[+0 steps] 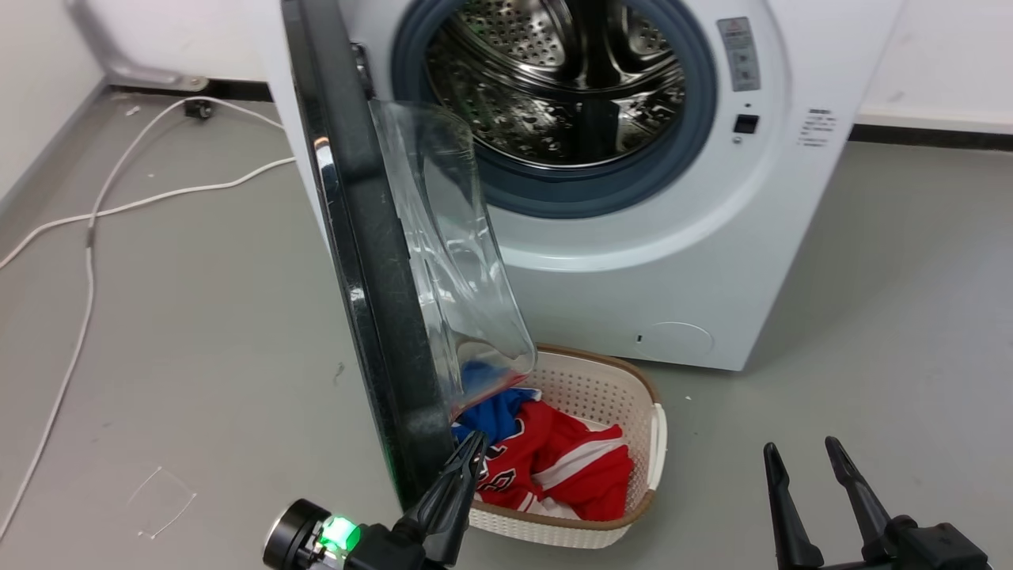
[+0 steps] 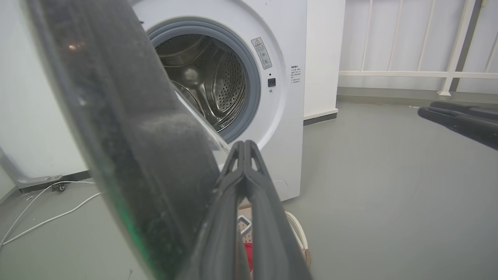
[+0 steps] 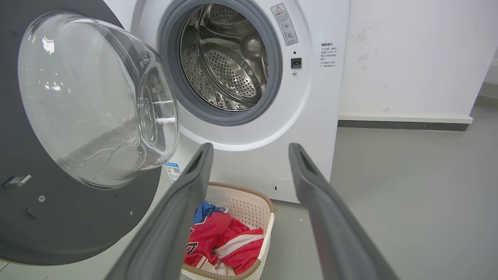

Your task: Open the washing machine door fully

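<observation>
Far L on the grey floor: white cables [image 1: 91,237], lying loose. Next, the washing machine door [image 1: 372,277], hinged on the machine's L side and swung out approx square to the front, so the head cam sees it edge-on. Its clear glass bowl [image 1: 455,253] bulges to the R, over the basket. L gripper [image 1: 477,439] sticks up from the bottom edge, wrist w/ green light low, fingers angled up & R. Its jaws are pressed together w/ nothing between, tips at the inner side of the door's lower rim; touching or just beside, can't tell. Past the tips: cream basket [image 1: 641,380] on the floor just in front of the machine, w/ red & blue clothes [image 1: 570,467] inside. Above it, the steel drum [image 1: 554,79] is open in the white washing machine [image 1: 696,269]. Far R: R gripper [image 1: 801,447], low, well apart from the door, fingers pointing up, jaws spread, empty.
</observation>
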Motion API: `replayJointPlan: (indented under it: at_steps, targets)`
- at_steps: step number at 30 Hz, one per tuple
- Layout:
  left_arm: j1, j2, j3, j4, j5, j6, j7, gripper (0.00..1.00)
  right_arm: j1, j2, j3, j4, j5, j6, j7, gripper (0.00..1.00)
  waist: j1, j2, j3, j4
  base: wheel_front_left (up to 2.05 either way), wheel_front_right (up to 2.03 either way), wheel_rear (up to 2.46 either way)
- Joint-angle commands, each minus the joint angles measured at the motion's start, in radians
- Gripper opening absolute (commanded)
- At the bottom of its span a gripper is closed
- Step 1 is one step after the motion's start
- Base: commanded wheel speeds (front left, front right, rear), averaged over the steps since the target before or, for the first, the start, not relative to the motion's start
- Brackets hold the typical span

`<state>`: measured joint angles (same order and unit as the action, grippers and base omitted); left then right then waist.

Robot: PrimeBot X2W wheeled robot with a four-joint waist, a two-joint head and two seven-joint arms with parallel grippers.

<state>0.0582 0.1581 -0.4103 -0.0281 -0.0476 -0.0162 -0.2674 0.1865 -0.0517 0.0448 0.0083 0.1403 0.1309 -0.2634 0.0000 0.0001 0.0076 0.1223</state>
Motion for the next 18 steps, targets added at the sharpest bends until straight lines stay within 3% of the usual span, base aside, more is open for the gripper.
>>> replayJointPlan:
  at_steps: [1,12,18]
  targets:
    - [0.015,0.015,0.025,0.009,0.003,0.015,0.005,0.00,0.006,0.003,0.001,0.003,0.000,0.000,-0.002,1.00,0.0000,-0.0001,0.000,0.028,0.00,0.00,0.00]
    - [0.066,0.019,0.081,-0.021,0.003,0.026,0.005,0.00,0.012,0.003,0.007,0.014,0.006,0.000,-0.002,1.00,0.0000,-0.0001,0.016,0.129,0.00,0.00,0.00]
    - [0.088,0.024,0.158,-0.040,-0.015,0.051,0.004,0.00,0.000,0.003,0.006,0.024,0.002,0.000,-0.002,1.00,0.0000,-0.0001,0.039,0.163,0.00,0.00,0.00]
